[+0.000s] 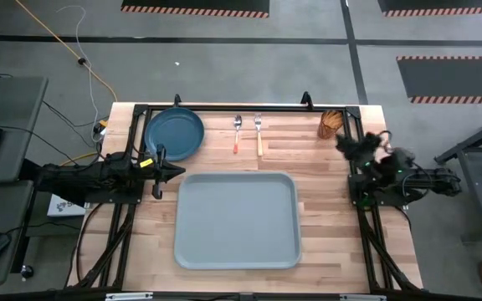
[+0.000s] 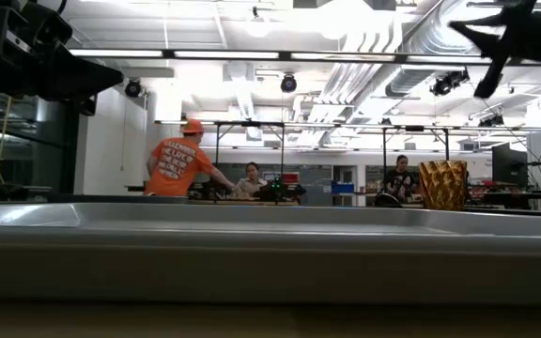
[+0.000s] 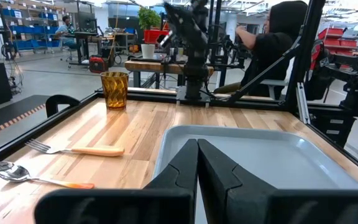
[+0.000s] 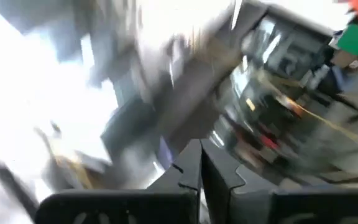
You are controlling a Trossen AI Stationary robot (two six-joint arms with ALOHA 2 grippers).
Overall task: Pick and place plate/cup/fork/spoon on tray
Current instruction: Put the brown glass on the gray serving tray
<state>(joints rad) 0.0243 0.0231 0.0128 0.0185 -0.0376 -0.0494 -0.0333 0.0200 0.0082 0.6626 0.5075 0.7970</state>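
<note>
Tray (image 1: 236, 219) mid-table, bare; cup (image 1: 330, 124) at far-right edge

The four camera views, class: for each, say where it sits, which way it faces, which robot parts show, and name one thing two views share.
High view: above the table, facing straight down on the tray, plate and both arms.
Low view: at tabletop height, facing level across the tray's rim into the room; arm parts show at the top.
Left wrist view: on the left arm, facing across the table; the left end effector shows shut.
Right wrist view: on the right arm, blurred; the right end effector shows shut.
Shared: the cup in the high, low and left wrist views.
</note>
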